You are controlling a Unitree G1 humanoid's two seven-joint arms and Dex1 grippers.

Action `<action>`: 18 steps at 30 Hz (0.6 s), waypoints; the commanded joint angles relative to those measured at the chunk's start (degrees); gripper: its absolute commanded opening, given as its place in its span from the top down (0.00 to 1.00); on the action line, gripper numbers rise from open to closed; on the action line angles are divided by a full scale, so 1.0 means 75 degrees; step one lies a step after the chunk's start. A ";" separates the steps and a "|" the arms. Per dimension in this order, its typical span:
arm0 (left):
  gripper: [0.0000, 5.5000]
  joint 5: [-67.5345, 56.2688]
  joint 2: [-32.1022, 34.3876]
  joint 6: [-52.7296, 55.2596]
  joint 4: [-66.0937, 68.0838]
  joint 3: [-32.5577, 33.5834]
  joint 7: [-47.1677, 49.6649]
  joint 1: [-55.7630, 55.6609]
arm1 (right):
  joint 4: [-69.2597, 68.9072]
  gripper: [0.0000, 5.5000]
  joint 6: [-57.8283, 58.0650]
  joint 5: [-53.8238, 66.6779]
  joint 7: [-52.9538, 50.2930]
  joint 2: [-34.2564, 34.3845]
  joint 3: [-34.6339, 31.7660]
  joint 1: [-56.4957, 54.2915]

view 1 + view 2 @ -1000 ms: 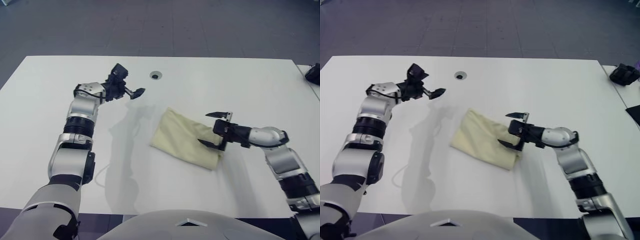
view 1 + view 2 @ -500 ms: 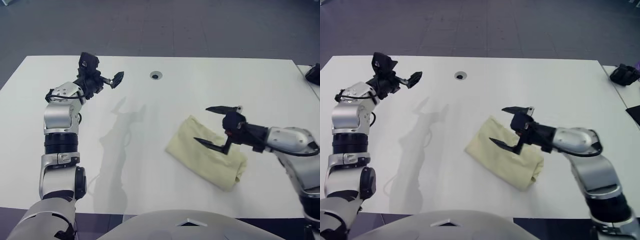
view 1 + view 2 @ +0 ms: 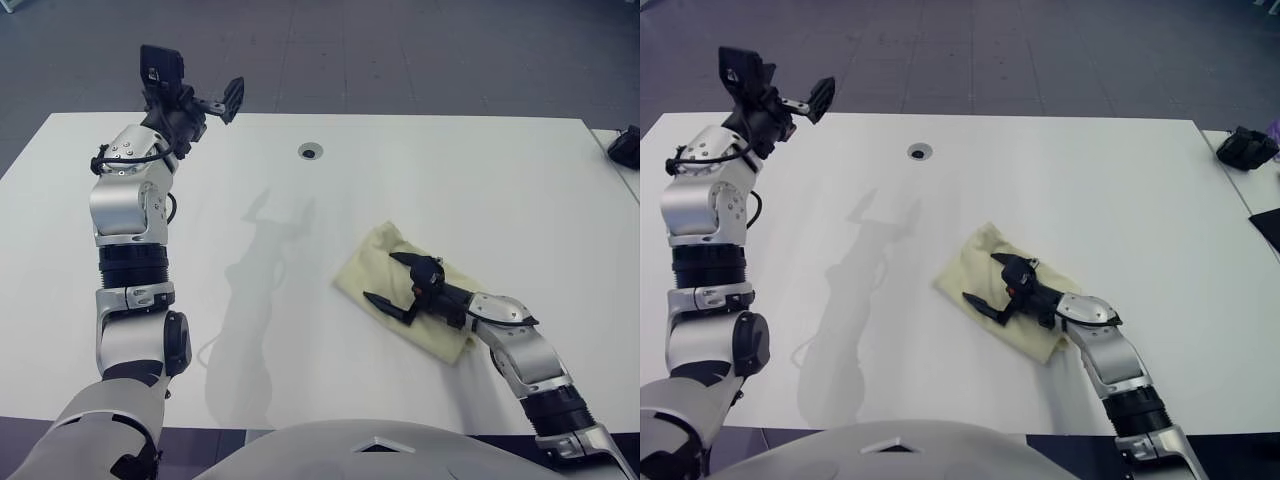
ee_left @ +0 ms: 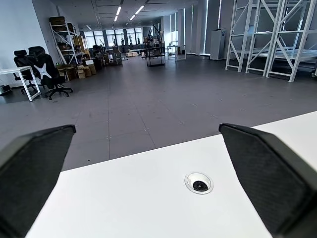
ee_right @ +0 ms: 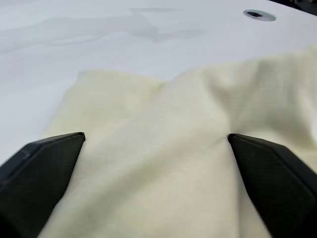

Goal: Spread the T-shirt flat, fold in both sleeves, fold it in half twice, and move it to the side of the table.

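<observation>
Beneath right claw (image 3: 379,277), folded T-shirt (image 3: 372,255)

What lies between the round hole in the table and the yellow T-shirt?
Only bare white table, as the left eye view shows; nothing stands between the hole and the T-shirt.

The left arm bends upward, its left hand (image 3: 205,95) held high, fingers wide apart; the right hand (image 3: 380,277) sits low, fingers likewise spread.

Folded T-shirt (image 3: 373,268) on white table (image 3: 470,170)
</observation>
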 commanded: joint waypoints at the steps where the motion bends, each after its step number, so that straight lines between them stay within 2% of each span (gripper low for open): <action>1: 0.02 -0.0147 -0.0159 0.0254 -0.0874 0.0078 0.0359 0.0149 | 0.4320 0.02 -0.0100 -0.0917 -0.2431 -0.0015 -0.0979 0.0324; 5: 0.02 -0.0130 -0.0246 0.0442 -0.1293 -0.0001 0.0599 0.0513 | 0.5976 0.02 -0.0085 0.0172 -0.3469 -0.0002 -0.2311 0.0024; 13: 0.02 0.0339 -0.0284 0.0747 -0.1769 -0.0247 0.1296 0.1202 | 0.6458 0.02 -0.0662 0.0299 -0.3193 -0.0521 -0.2797 -0.0230; 16: 0.02 0.0361 -0.0277 0.0809 -0.1880 -0.0280 0.1384 0.1249 | 0.5627 0.02 -0.0987 0.0233 -0.3257 -0.0818 -0.2995 -0.0430; 18: 0.02 0.0392 -0.0217 0.0895 -0.2034 -0.0284 0.1449 0.1286 | 0.3612 0.02 -0.0792 0.0181 -0.3710 -0.1120 -0.3289 -0.0514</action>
